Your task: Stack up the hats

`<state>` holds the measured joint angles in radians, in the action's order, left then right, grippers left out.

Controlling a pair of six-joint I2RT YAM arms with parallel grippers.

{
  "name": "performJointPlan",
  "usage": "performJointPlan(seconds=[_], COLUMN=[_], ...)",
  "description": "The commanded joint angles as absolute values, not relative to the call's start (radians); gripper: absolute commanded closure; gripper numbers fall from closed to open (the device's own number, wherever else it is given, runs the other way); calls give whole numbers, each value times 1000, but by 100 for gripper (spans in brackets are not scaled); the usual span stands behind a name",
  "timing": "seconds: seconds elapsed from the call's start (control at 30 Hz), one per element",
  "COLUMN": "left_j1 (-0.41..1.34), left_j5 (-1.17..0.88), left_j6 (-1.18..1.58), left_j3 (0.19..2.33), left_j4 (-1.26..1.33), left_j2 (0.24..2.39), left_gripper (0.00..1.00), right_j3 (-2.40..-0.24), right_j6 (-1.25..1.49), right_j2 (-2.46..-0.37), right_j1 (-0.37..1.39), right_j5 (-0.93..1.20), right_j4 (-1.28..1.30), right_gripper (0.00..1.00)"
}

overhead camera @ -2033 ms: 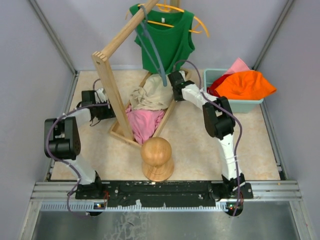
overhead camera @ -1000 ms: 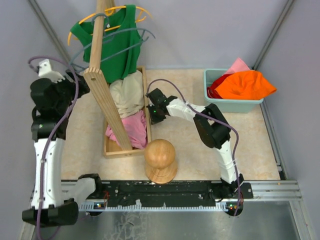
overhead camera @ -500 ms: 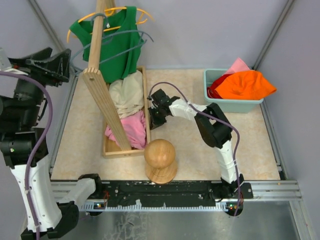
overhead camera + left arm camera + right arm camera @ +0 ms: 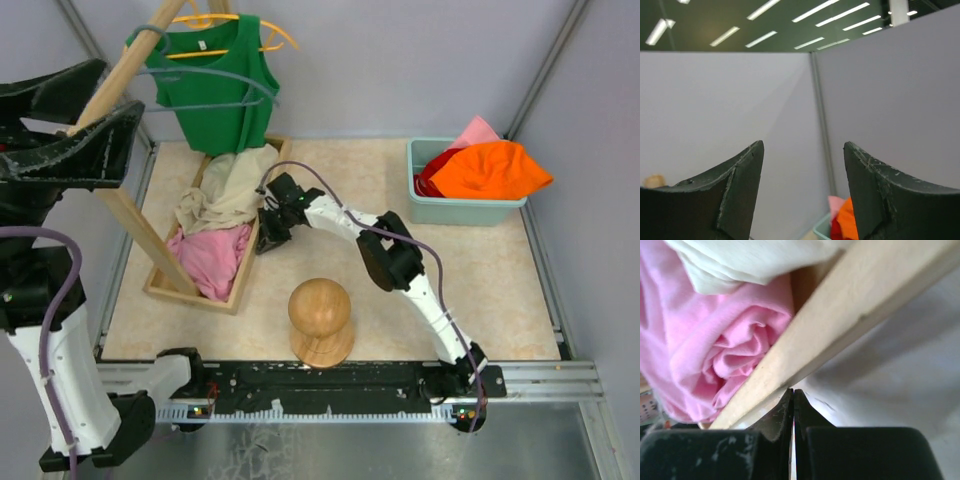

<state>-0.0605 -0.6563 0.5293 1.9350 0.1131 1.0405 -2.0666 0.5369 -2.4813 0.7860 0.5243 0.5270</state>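
An orange hat (image 4: 495, 168) lies on top in the teal bin (image 4: 465, 212) at the back right, over a red hat (image 4: 432, 178) and a pink hat (image 4: 477, 131). The left wrist view catches the orange hat (image 4: 845, 220) low between its fingers, far off. My left gripper (image 4: 118, 92) is raised high at the far left, close to the top camera, open (image 4: 803, 145) and holding nothing. My right gripper (image 4: 266, 234) is shut, its tips (image 4: 793, 390) pressed against the side rail of the wooden tray (image 4: 840, 315).
The wooden tray (image 4: 245, 268) holds beige cloth (image 4: 225, 190) and pink cloth (image 4: 205, 255), with a slanted wooden post (image 4: 150, 240) rising from it. A green tank top (image 4: 215, 85) hangs on a hanger behind. A round wooden head stand (image 4: 319, 318) stands front centre.
The tray with its post has slid and turned leftward, the right gripper following its rail. The left arm has risen closer to the camera.
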Motion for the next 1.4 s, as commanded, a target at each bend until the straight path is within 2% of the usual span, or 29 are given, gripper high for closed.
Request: performJointPlan(seconds=[0.0, 0.1, 0.23, 0.4, 0.5, 0.6, 0.7, 0.83, 1.03, 1.2, 1.3, 1.37], left_j1=[-59, -59, -59, -20, 143, 376, 482, 543, 629, 643, 642, 635], left_j5=[-821, -858, -904, -893, -841, -690, -562, -388, -77, 118, 201, 226], left_j6=[795, 896, 932, 916, 736, 431, 375, 337, 195, 139, 64, 29], left_j3=[1749, 1591, 1456, 1339, 1362, 1522, 1593, 1613, 1716, 1645, 1625, 1623], left_j4=[445, 640, 758, 769, 634, 332, 261, 218, 9, 36, 81, 120], left_j2=[1070, 1058, 1050, 1072, 1121, 1234, 1336, 1435, 1624, 1732, 1808, 1864], left_gripper=[29, 30, 33, 34, 35, 35, 35, 34, 35, 38, 44, 53], right_j3=[-2236, -2152, -1821, -1595, -1515, -1481, -1465, -1384, -1171, -1097, -1068, -1048], right_j6=[643, 621, 628, 572, 556, 549, 530, 547, 607, 589, 583, 577], right_j2=[-2526, -2453, -2241, -2077, -2012, -1981, -1956, -1878, -1697, -1581, -1542, -1513], right_j1=[802, 788, 724, 640, 605, 583, 565, 503, 407, 353, 318, 292], right_j5=[652, 644, 566, 450, 418, 395, 357, 289, 235, 217, 233, 236], right_j4=[375, 361, 202, 217, 217, 225, 251, 256, 157, 160, 166, 177], right_gripper=[100, 100, 100, 100, 100, 100, 100, 100, 100, 100, 100, 100])
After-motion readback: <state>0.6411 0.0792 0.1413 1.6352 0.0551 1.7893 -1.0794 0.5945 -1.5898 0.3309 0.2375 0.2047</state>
